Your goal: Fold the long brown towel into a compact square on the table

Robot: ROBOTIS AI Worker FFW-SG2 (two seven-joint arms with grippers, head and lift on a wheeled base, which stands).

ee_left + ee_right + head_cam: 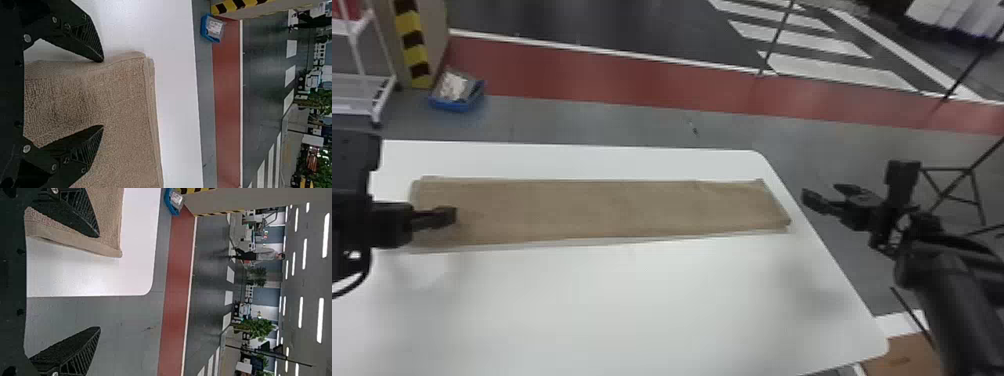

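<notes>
If folding inward, pinch ends of long brown cloth towel (pixel 602 207), flat on white round-cornered table (pixel 632 300), using black left gripper (pixel 103 93) and black right gripper (pixel 100 282); left partly open and closing, right wide open and empty, apparently spaced for end access.

Bright indoor light, lit ceiling strips (pixel 320 320), soft shadows across table (pixel 632 310)

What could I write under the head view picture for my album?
A long brown towel lies on a white table, between two open robot hands.
</notes>
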